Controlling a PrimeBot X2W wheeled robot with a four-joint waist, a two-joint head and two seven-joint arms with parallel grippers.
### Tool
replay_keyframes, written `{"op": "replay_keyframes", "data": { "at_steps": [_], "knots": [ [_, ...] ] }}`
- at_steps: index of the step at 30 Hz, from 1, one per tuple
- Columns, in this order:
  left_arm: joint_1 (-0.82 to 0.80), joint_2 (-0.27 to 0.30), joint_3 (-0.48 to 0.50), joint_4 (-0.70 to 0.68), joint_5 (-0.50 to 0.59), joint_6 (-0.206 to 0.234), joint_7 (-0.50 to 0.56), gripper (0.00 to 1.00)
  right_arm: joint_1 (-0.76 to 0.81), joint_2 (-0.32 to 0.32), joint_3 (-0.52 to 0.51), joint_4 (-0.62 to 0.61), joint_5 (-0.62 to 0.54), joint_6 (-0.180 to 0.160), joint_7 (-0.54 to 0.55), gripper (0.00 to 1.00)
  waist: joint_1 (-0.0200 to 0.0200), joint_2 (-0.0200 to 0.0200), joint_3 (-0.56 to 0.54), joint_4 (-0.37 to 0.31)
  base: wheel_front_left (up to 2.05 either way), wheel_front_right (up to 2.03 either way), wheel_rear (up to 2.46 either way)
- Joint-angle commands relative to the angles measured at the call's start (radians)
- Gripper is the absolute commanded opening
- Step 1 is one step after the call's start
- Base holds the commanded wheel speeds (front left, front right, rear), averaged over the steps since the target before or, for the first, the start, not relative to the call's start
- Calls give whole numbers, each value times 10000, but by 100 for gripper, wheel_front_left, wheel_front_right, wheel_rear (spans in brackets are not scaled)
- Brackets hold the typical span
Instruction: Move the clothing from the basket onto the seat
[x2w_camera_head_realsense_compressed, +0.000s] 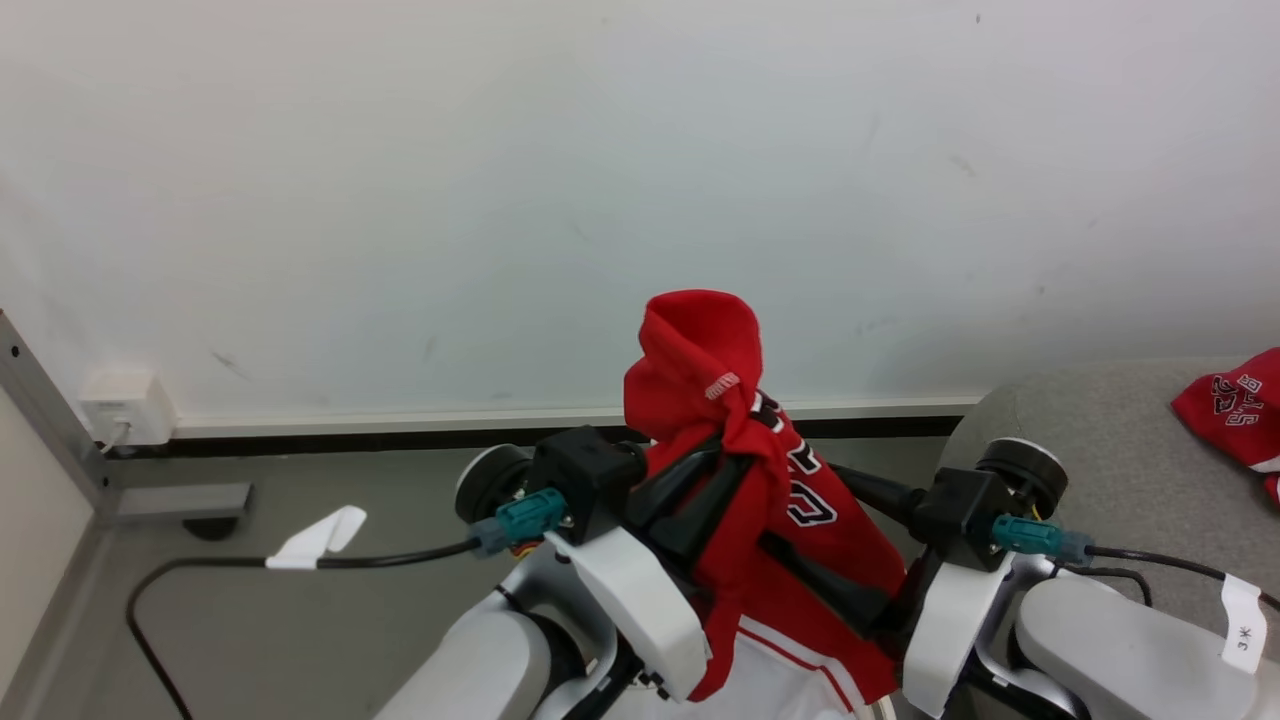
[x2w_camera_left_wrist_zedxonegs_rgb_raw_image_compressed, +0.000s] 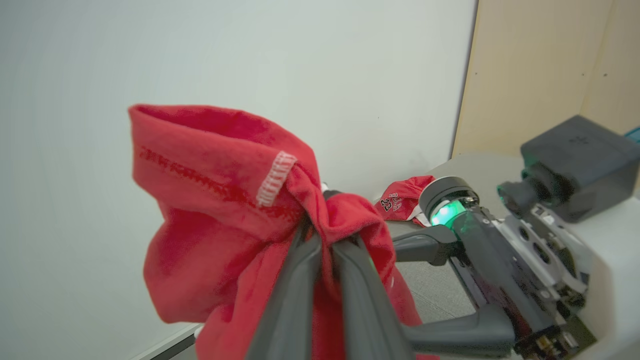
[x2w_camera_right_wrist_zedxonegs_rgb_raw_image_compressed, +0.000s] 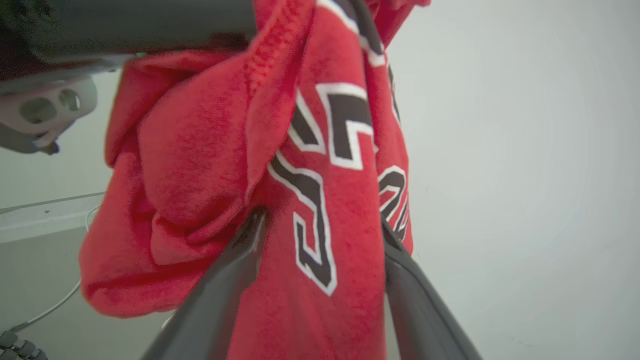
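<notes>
Up before the wall (x2w_camera_head_realsense_compressed: 400, 150), your left fingers (x2w_camera_left_wrist_zedxonegs_rgb_raw_image_compressed: 292, 295) clamp shut on a bunched fold of the soft, likely light jersey (x2w_camera_head_realsense_compressed: 700, 350), while your right fingers (x2w_camera_right_wrist_zedxonegs_rgb_raw_image_compressed: 220, 290) gape wide around its draping cloth.

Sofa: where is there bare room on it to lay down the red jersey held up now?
Bare grey cushion of the sofa lies between its rounded left end and the second red jersey at the right. Crowded there, and in front by the right arm.
</notes>
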Motion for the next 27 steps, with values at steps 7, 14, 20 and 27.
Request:
{"op": "replay_keyframes", "data": {
  "at_steps": [7,14,20,27],
  "knots": [
    [-185,-166,-191,209,-345,-133,-246,0,619,649,62,-204,342,-22,716,0,0,0,-128,349,0,0,0],
    [-176,14,-50,478,-307,2,-400,9,736,701,66,54,797,-22,-17,0,0,0,-107,462,0,0,0],
    [-41,153,59,734,-223,120,-699,100,226,487,61,398,1487,-22,-546,0,0,0,-22,364,0,0,0],
    [109,127,50,1110,-299,220,-892,100,127,284,-1147,284,1910,-22,-596,0,0,0,161,-9,0,0,0]
  ]
}}
